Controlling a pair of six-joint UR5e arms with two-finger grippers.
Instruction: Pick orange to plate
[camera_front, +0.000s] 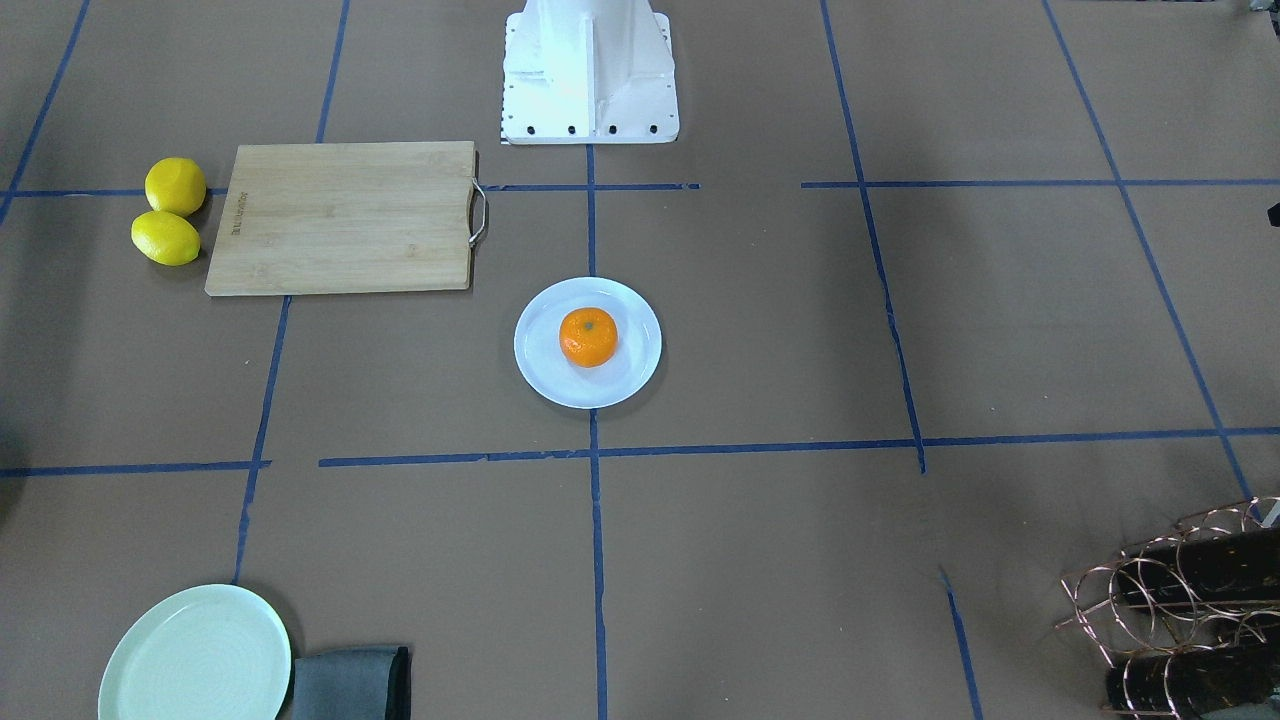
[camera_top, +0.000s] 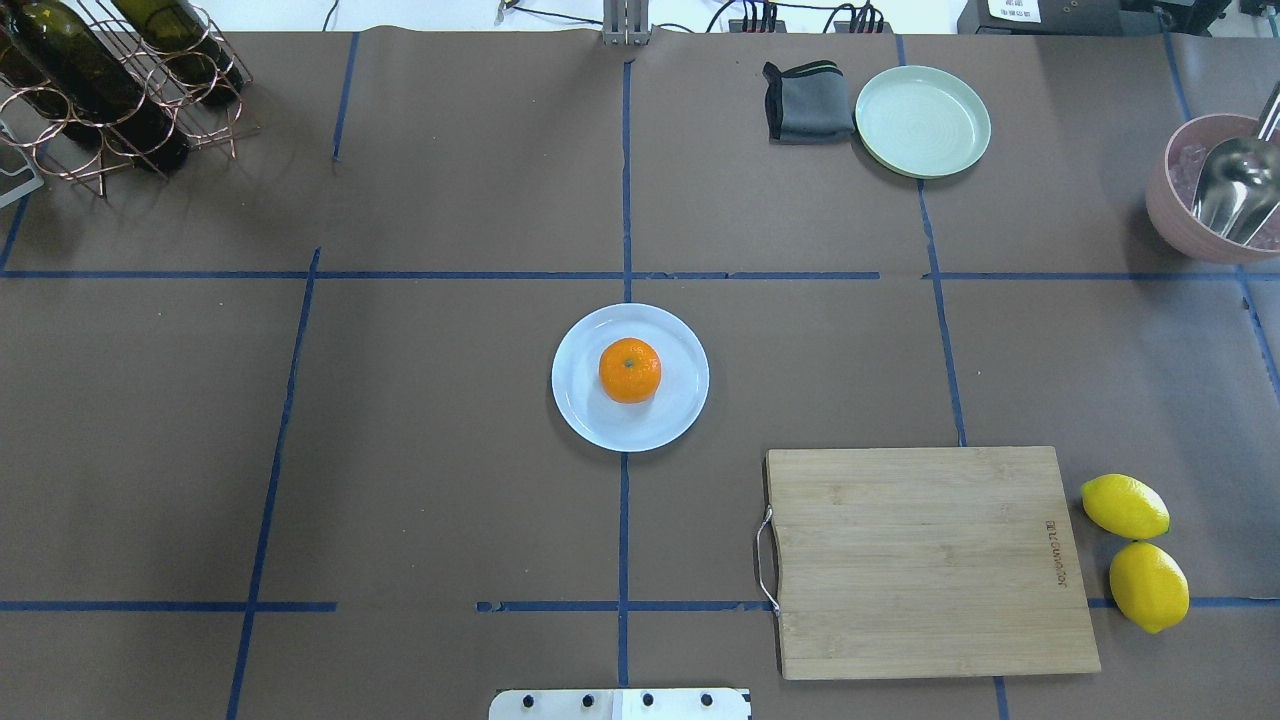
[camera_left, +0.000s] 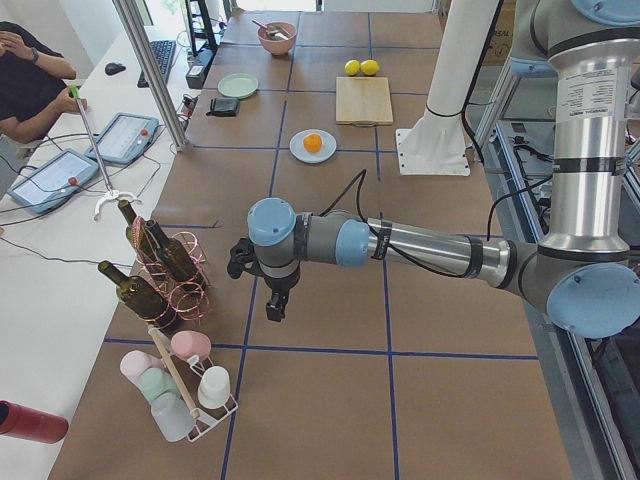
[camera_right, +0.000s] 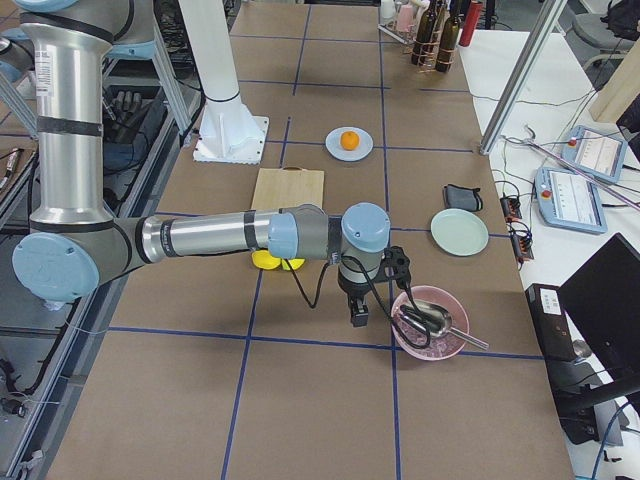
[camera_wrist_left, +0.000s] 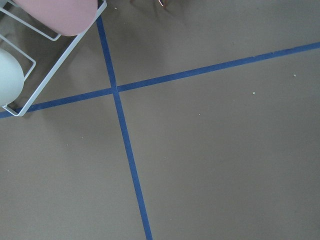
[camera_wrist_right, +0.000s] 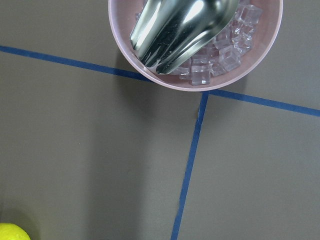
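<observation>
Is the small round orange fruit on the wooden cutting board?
No, the round orange fruit sits on the glossy white plate, apart from the wooden board.

A robotics lab: brown table (camera_top: 450, 500) gridded with blue tape (camera_top: 624, 550), teach pendants (camera_left: 125, 137) and an operator (camera_left: 25, 85) alongside it.

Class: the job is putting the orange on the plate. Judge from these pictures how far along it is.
Done: the orange sits on the white plate, near its middle. In hand: nothing seems under way; the left hand hangs by the bottle rack, the right hand by the pink bowl, both far away. Left: apparently nothing.
</observation>
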